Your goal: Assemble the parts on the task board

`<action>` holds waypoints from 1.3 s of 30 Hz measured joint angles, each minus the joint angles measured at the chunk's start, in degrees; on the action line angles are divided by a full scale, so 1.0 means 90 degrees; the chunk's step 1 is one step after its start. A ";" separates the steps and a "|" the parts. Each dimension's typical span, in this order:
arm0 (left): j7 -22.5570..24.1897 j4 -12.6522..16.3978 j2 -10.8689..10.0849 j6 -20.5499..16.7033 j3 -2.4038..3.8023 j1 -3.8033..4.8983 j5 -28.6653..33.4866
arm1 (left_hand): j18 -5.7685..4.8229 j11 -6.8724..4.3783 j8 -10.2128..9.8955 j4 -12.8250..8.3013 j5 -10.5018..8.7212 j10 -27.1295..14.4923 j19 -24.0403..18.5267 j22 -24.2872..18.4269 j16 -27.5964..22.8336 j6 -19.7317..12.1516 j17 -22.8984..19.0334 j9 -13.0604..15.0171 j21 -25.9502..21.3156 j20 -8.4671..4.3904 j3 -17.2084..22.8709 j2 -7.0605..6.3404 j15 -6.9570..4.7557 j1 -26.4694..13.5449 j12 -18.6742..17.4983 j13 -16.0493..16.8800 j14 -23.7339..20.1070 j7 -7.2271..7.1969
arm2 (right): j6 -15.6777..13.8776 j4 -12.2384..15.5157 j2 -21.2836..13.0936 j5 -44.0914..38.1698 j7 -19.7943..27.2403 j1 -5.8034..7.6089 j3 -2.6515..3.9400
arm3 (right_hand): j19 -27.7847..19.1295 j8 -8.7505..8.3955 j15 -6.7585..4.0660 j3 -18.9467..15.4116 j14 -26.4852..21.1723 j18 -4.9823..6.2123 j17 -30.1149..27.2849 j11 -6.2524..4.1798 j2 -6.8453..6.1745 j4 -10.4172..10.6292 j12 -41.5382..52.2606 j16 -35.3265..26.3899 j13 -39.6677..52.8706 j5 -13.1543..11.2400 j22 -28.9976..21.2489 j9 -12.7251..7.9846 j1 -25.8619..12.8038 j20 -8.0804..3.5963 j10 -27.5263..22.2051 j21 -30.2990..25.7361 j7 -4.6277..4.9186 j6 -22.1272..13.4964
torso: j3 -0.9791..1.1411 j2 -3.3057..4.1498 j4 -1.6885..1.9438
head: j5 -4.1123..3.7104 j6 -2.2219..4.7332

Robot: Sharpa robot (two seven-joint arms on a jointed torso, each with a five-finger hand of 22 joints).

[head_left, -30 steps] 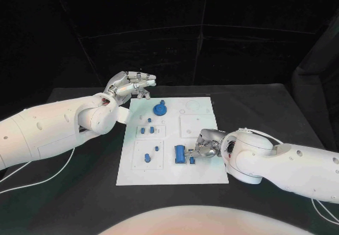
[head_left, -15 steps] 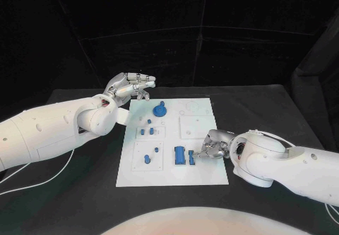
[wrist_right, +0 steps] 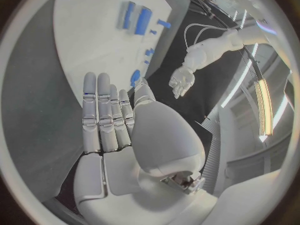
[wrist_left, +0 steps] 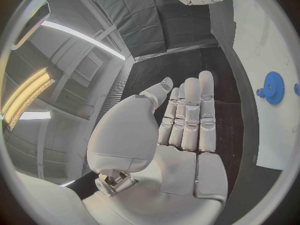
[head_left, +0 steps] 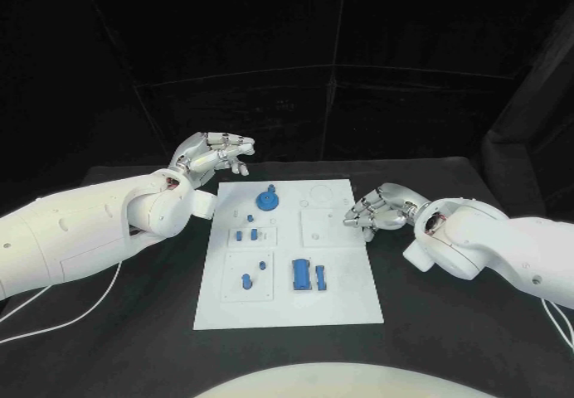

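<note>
The white task board (head_left: pixel 287 308) lies in the middle of the table. A blue gear (head_left: pixel 268 200) stands near its far edge, also in the left wrist view (wrist_left: pixel 272 87). A blue block (head_left: pixel 304 274) and a narrow blue piece (head_left: pixel 322 273) lie side by side in its near half, seen too in the right wrist view (wrist_right: pixel 143 20). Small blue parts (head_left: pixel 245 235) sit in the left column. My left hand (head_left: pixel 213 155) hovers beyond the board's far left corner, empty, fingers partly bent. My right hand (head_left: pixel 376 211) is at the board's right edge, empty, fingers extended (wrist_right: pixel 115 120).
The black table (head_left: pixel 466 332) stretches on both sides of the board. White cables (head_left: pixel 60 311) lie at the table's left, and another trails at the right edge. Black curtains close the back.
My right hand has drawn back from the narrow blue piece beside the block to the board's right edge. The left hand stays raised. The camera has shifted slightly.
</note>
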 measured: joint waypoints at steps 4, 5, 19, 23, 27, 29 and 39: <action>0.0048 -0.0279 0.0133 -0.0013 0.0000 -0.0002 0.0142 | 0.0000 0.0067 -0.0217 0.0026 0.0021 0.0275 -0.0460 -0.0566 -0.1420 0.0080 -0.0650 -0.0012 -0.0809 0.0124 0.0186 -0.0074 0.0091 -0.0074 -0.0651 -0.0014 -0.0241 0.0013 | 0.0006 -0.0746 0.0356 0.1253 0.1190 0.0085 0.0004 | -0.0329 -0.0239 0.0256 -0.0003 -0.0542 -0.0001 -0.0670 0.0121 0.0092 -0.0226 -0.0395 -0.1098 -0.0751 -0.0159 -0.0646 -0.0185 0.0155 0.0278 0.0077 -0.1029 0.0017 0.0017 | -0.0030 -0.0104 -0.0004 | -0.0007 0.0062; 0.0056 -0.0321 0.0154 -0.0014 0.0000 -0.0002 0.0162 | -0.0001 0.0077 -0.0225 0.0030 0.0021 0.0285 -0.0485 -0.0602 -0.1511 0.0081 -0.0686 -0.0012 -0.0859 0.0131 0.0199 -0.0080 0.0103 -0.0080 -0.0691 -0.0015 -0.0253 0.0013 | 0.0014 -0.0858 0.0414 0.1421 0.1353 0.0093 0.0004 | -0.0346 -0.0268 0.0275 -0.0004 -0.0565 0.0000 -0.0736 0.0124 0.0097 -0.0248 -0.0431 -0.1188 -0.0824 -0.0166 -0.0703 -0.0204 0.0160 0.0299 0.0079 -0.1119 0.0020 0.0020 | -0.0036 -0.0120 -0.0005 | -0.0007 0.0073; 0.0220 -0.1195 0.0744 -0.0108 0.0004 -0.0066 0.0638 | 0.0001 0.0351 -0.0904 0.0148 0.0021 0.0463 -0.1760 -0.2452 -0.4736 0.0036 -0.1967 -0.0011 -0.3063 0.0867 0.0265 -0.0187 0.0735 -0.0185 -0.2323 -0.0011 -0.0765 0.0083 | 0.0248 -0.2800 0.1579 0.3300 0.3379 0.0138 0.0018 | 0.0296 -0.0617 0.0395 0.0005 -0.0083 -0.0001 -0.2069 0.0222 0.0377 -0.0932 -0.0899 -0.2436 -0.2455 -0.0229 -0.1615 -0.0758 -0.0053 0.0434 0.0363 -0.2475 0.0113 0.0185 | -0.0059 -0.0410 0.0037 | -0.0029 0.0529; 0.0205 -0.1154 0.0720 -0.0122 0.0006 -0.0080 0.0639 | 0.0001 0.0281 -0.1138 0.0230 -0.0099 -0.0254 -0.2209 -0.2683 -0.4949 -0.0619 -0.2117 -0.0154 -0.3199 0.0681 -0.0063 -0.0005 0.0643 -0.1074 -0.2466 -0.0153 -0.1393 -0.0035 | 0.0238 -0.2738 0.1547 0.3304 0.3374 0.0128 0.0020 | -0.0357 -0.0765 0.0316 0.0126 -0.0788 -0.0002 -0.2264 0.0124 0.0311 -0.1008 -0.1057 -0.2616 -0.2658 -0.0313 -0.1761 -0.0946 -0.1065 0.0292 -0.0318 -0.2627 -0.0002 -0.0434 | -0.0056 -0.0414 0.0042 | -0.0032 0.0532; 0.0195 -0.0963 0.0677 -0.0209 0.0064 -0.0165 0.0627 | -0.0147 0.0138 -0.1330 0.0308 -0.0193 -0.1197 -0.2859 -0.2932 -0.5145 -0.1484 -0.2371 -0.0290 -0.3336 0.0442 -0.0417 0.0157 0.0512 -0.2187 -0.2730 -0.0281 -0.2251 -0.0191 | 0.0145 -0.2573 0.1480 0.3337 0.3367 0.0058 0.0031 | -0.1267 -0.0895 0.0110 0.0314 -0.1767 -0.0158 -0.2434 -0.0005 0.0191 -0.1018 -0.1195 -0.2772 -0.2833 -0.0428 -0.1897 -0.1118 -0.2317 0.0102 -0.1257 -0.2796 -0.0163 -0.1264 | -0.0043 -0.0426 0.0062 | -0.0032 0.0620; 0.0193 -0.0816 0.0644 -0.0296 0.0104 -0.0224 0.0618 | -0.0245 0.0070 -0.1389 0.0333 -0.0236 -0.1654 -0.3174 -0.3053 -0.5247 -0.1907 -0.2459 -0.0333 -0.3406 0.0328 -0.0591 0.0208 0.0450 -0.2729 -0.2820 -0.0322 -0.2669 -0.0270 | 0.0057 -0.2423 0.1454 0.3385 0.3375 0.0017 0.0049 | -0.1769 -0.0921 -0.0038 0.0417 -0.2308 -0.0164 -0.2495 -0.0077 0.0124 -0.1021 -0.1219 -0.2806 -0.2895 -0.0598 -0.1949 -0.1180 -0.3007 -0.0001 -0.1775 -0.2886 -0.0257 -0.1724 | -0.0029 -0.0444 0.0091 | -0.0032 0.0711; 0.0205 0.0552 0.0323 -0.1578 0.0470 -0.0772 0.0479 | -0.0441 -0.0414 -0.1475 0.0377 -0.0271 -0.3224 -0.4261 -0.3469 -0.5570 -0.3356 -0.2608 -0.0407 -0.3872 -0.0071 -0.1181 0.0298 -0.0032 -0.4586 -0.2950 -0.0389 -0.4100 -0.0687 | -0.1178 -0.1137 0.1199 0.4106 0.3679 -0.0324 0.0181 | -0.3304 -0.0986 -0.0275 0.0714 -0.3966 -0.0411 -0.2588 -0.0563 -0.0350 -0.1035 -0.1294 -0.2880 -0.2989 -0.0917 -0.2020 -0.1275 -0.5125 -0.0326 -0.3368 -0.3262 -0.0609 -0.3136 | 0.0053 -0.0547 0.0245 | -0.0038 0.1074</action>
